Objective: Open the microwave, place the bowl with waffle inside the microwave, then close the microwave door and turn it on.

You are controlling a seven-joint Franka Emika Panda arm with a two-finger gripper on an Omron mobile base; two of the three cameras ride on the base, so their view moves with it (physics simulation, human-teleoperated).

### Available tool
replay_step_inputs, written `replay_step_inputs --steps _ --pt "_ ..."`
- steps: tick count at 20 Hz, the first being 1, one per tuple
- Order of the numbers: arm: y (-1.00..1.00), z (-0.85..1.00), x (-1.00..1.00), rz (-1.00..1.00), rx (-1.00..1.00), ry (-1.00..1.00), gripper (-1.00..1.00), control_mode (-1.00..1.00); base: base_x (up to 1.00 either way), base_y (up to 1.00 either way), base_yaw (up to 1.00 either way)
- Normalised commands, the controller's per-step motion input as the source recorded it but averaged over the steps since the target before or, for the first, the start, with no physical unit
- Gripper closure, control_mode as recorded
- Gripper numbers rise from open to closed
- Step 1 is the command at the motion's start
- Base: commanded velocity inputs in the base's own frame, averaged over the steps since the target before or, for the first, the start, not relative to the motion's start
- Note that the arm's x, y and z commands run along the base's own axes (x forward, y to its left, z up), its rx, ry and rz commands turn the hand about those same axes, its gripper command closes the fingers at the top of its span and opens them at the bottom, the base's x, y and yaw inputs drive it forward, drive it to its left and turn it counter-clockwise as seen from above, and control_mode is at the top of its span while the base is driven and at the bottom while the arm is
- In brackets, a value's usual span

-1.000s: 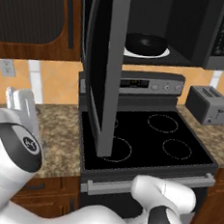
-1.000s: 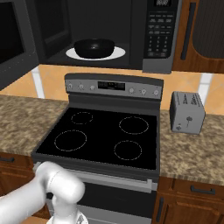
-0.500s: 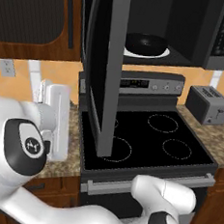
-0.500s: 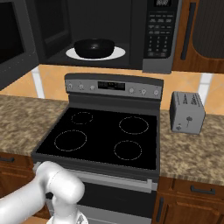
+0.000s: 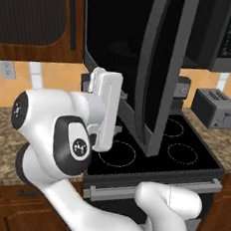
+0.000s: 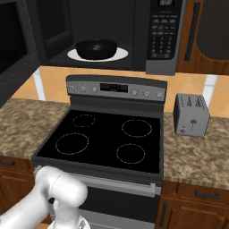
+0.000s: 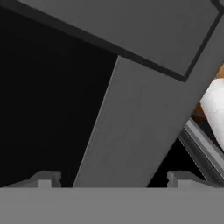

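The microwave hangs above the stove, its keypad at the right. Inside, the black bowl rests on the white plate; the waffle is hidden below its rim. The microwave door stands partly open and juts out toward me. It also shows as a dark panel, the microwave door, at the left edge of the right base view. My hand is at the door's outer face. My gripper is open, and the door's grey frame lies close in front of the spread fingertips.
A black glass-top stove sits below the microwave with a grey knob panel. A silver toaster stands on the granite counter to the right. Dark wood cabinets flank the microwave.
My arm has swung right from the left counter up to the door's outer face. The door's free edge has moved to the right, toward shut. Bowl and plate have not moved.
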Motion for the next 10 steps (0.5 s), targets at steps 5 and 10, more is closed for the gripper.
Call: replay_step_inputs --steps 5,10 --pt "-1.00 0.26 0.20 -0.13 0.00 -0.15 -1.00 -1.00 0.00 0.00 0.00" --pt "-1.00 0.00 0.84 -0.07 0.00 -0.01 -1.00 -1.00 0.00 0.00 0.00"
